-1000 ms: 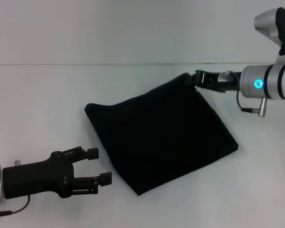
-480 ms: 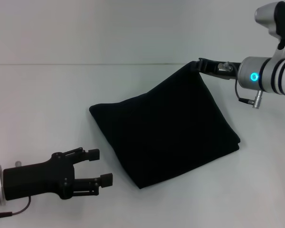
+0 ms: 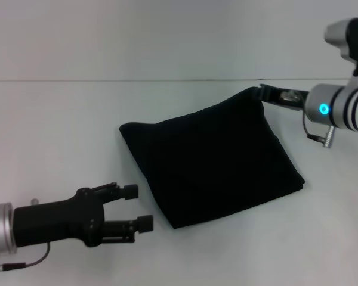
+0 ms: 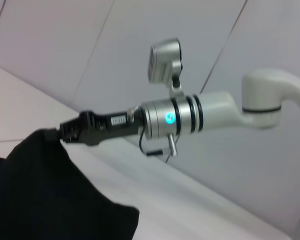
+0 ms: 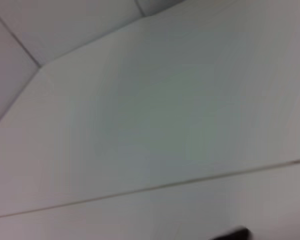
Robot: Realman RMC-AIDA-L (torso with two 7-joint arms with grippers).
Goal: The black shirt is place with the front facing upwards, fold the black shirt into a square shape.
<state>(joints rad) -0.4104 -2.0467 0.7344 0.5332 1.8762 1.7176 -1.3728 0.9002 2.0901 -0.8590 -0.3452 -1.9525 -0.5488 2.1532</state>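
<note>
A: Where is the black shirt (image 3: 212,161) right now?

B: In the middle of the white table (image 3: 59,131), folded into a rough four-sided pad sitting like a tilted diamond. No lettering or label shows; only plain black cloth faces up.

A: Is it flat all over?

B: Not quite. Its corner at about one o'clock is drawn up into a point, and that point meets the tip of the right gripper (image 3: 261,92).

A: So the right gripper holds it?

B: It looks pinched on that corner. The left wrist view shows the same thing: the right gripper (image 4: 60,132) closed narrow with the cloth peak running straight into it. The fingertips are dark against dark cloth, so I would say gripping, though the exact contact is hard to make out.

A: And the right arm itself?

B: It reaches in from about two o'clock, with a blue ring light on the silver wrist.

A: The left gripper (image 3: 138,208)?

B: Low at about eight o'clock, lying nearly level, its fingers spread wide and holding nothing. It points toward the shirt's near-left edge, just beside it but not touching.

A: Anything from the right wrist view?

B: Mostly pale surface, with a small dark sliver at one edge that I cannot identify.
</note>
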